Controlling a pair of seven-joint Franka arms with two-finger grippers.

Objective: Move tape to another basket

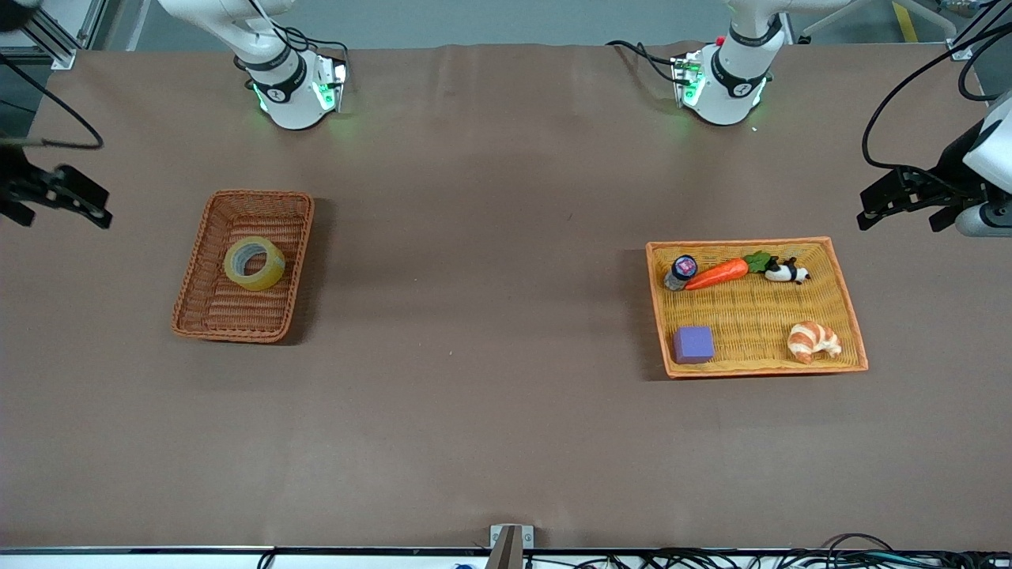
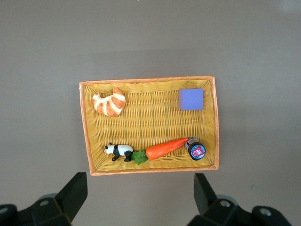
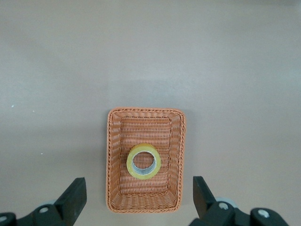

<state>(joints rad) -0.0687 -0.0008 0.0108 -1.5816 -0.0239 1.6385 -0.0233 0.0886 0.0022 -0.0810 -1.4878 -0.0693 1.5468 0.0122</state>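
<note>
Fingers of left gripper (image 2: pixel 138 200) and right gripper (image 3: pixel 138 200) spread, empty, above brown table (image 1: pixel 490 332); tape (image 1: pixel 254 263) in basket (image 1: pixel 207 312).

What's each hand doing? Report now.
Left hand: open, holding nothing, up beside the yellow tray.
Right hand: open, holding nothing, up beside the basket.

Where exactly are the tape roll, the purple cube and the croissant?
tape (image 1: pixel 254 263): front view, on the roll's yellowish ring.
purple cube (image 1: pixel 693 344): front view, middle of its top face.
croissant (image 1: pixel 813 341): front view, its striped middle.
</note>
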